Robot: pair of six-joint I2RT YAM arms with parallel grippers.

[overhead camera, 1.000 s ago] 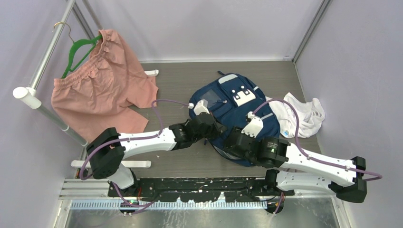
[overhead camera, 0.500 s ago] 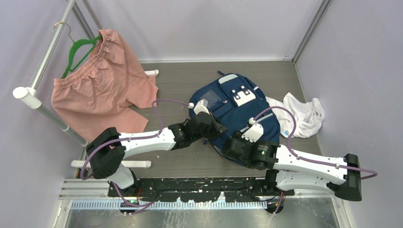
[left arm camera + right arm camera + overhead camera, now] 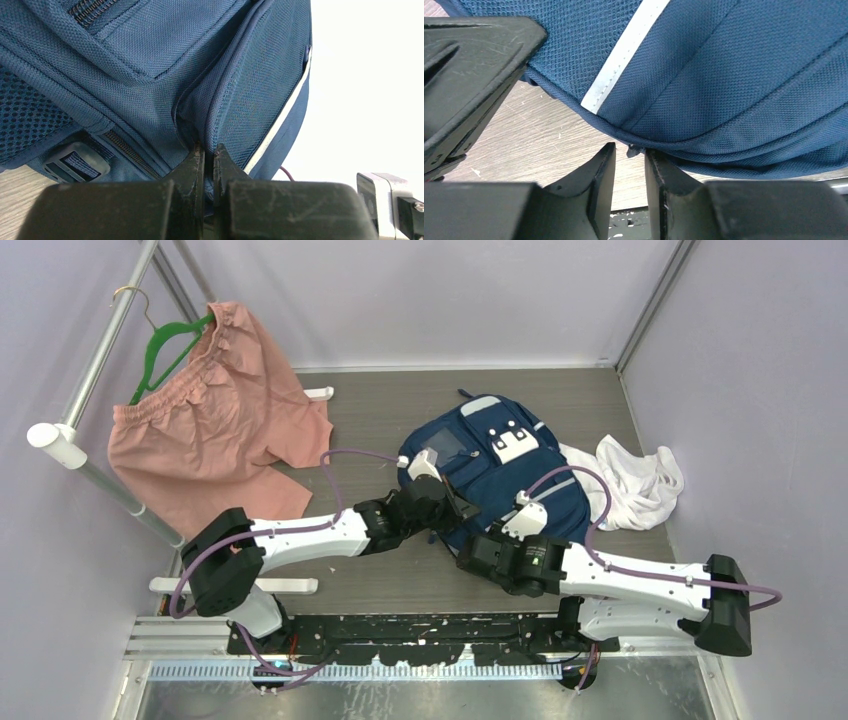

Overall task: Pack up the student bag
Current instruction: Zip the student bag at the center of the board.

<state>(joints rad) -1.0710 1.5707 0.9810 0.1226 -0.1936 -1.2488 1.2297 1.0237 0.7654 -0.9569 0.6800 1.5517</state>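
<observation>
The student bag [image 3: 500,465], a navy backpack with white reflective stripes and a white patch on its front pocket, lies on the grey wood-grain counter [image 3: 380,410], a little right of centre, with its front pocket facing up.

Your left end effector [image 3: 205,150] is at the bag's near left edge. Its two black fingers are pressed together on a fold of navy fabric where a mesh side panel meets the body. The left arm stretches from its base at the near left, bent sharply at an elbow that juts out to the left, diagonally forward and to the right.

Your right end effector [image 3: 630,150] sits at the bag's near bottom edge. Its fingers stand narrowly apart, tips pointing up at the piped seam below a white stripe. A small pale tab hangs at the mouth of the gap; you cannot tell whether the fingers touch it. The right arm is folded, its elbow pushed far out to the right and its forearm running back leftward to the bag.

A crumpled white cloth [image 3: 640,480] lies against the bag's right side. Well apart at the far left, pink shorts [image 3: 210,430] hang on a green hanger [image 3: 165,350].
</observation>
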